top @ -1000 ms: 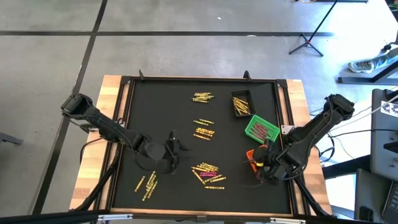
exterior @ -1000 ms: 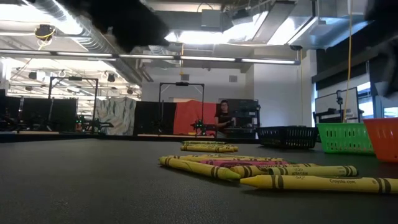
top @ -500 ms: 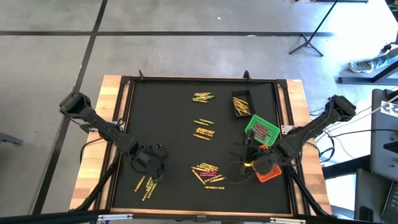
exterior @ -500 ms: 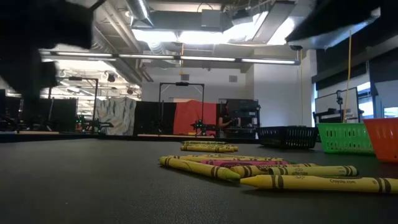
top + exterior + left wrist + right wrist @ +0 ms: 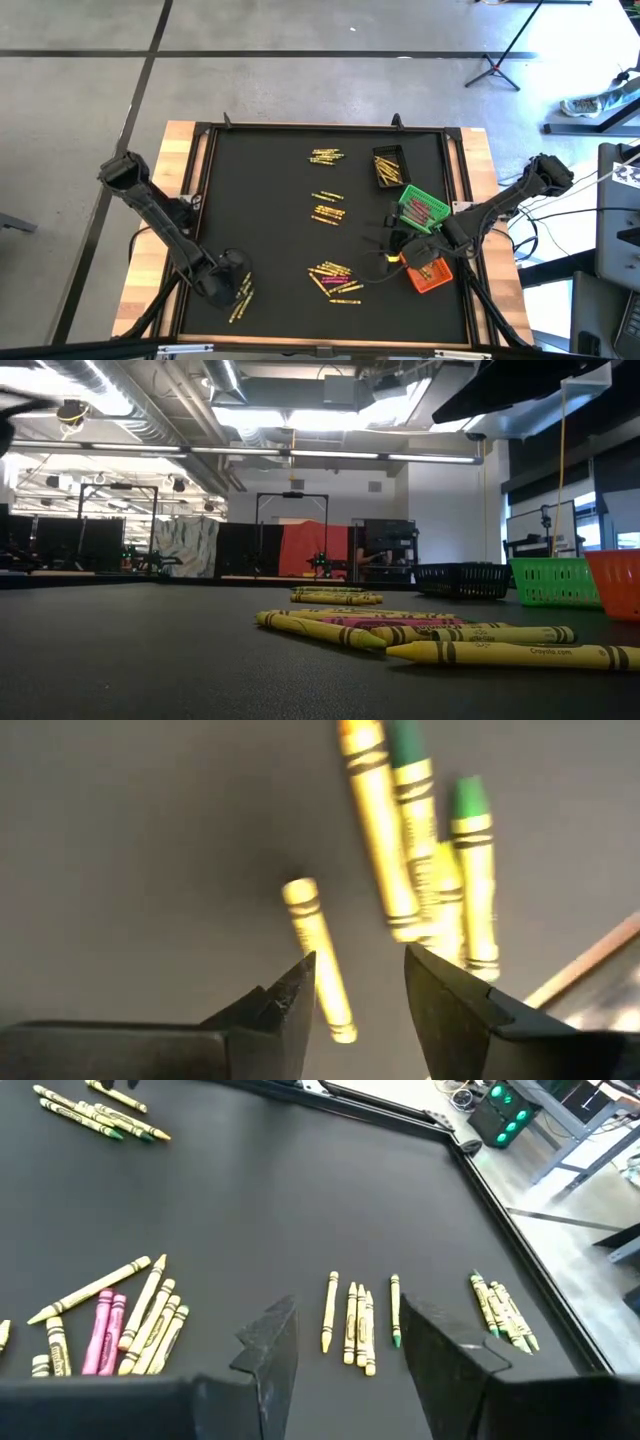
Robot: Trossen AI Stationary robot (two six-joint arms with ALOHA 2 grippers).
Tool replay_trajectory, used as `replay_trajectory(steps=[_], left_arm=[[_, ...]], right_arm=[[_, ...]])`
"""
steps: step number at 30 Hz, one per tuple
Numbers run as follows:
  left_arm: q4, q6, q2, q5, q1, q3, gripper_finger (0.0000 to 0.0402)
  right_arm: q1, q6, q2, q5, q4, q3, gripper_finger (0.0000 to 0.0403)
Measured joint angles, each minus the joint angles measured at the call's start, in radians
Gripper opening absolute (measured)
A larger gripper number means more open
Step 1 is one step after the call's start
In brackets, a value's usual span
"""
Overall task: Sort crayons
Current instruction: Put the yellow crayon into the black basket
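Several loose groups of crayons [image 5: 333, 280] lie scattered on the black worktop [image 5: 270, 200]: one cluster near the front centre with yellow and a few pink sticks, two small yellow groups mid-worktop [image 5: 327, 212], another toward the far edge [image 5: 326, 155], and one at the front-left corner [image 5: 240, 298]. Left gripper [image 5: 232, 287] hangs low over that front-left cluster, jaws open and empty; its wrist view shows a single yellow crayon [image 5: 318, 958] lying between the finger tips, green-tipped ones just beyond. Right gripper [image 5: 392, 245] sits just left of the green bin [image 5: 420, 209] and the orange bin [image 5: 430, 276], above bare mat, jaws apart with nothing between them. Black bin [image 5: 390, 166] stands behind the green one, holding yellow sticks. Green bin carries some pink-red sticks. Low view: yellow crayons with one magenta in the foreground [image 5: 420, 632]
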Motion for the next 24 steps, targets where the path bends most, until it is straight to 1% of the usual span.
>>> replay_trajectory(steps=[8,12,15,24], left_arm=[[0.005,-0.022,0.107,0.098,-0.012,0.005,0.0137],[0.009,-0.012,0.121,0.112,-0.012,0.005,0.0129],[0.006,-0.009,0.121,0.113,-0.012,0.005,0.0108],[0.001,0.027,0.123,0.117,-0.01,0.002,0.0025]], right_arm=[[0.0,-0.016,0.0,0.0,0.0,0.0,0.0172],[0.0,-0.023,0.0,0.0,0.0,0.0,0.0172],[0.0,-0.023,0.001,0.0,0.0,0.0,0.0172],[0.0,-0.023,0.016,0.0,0.002,-0.001,0.0172]])
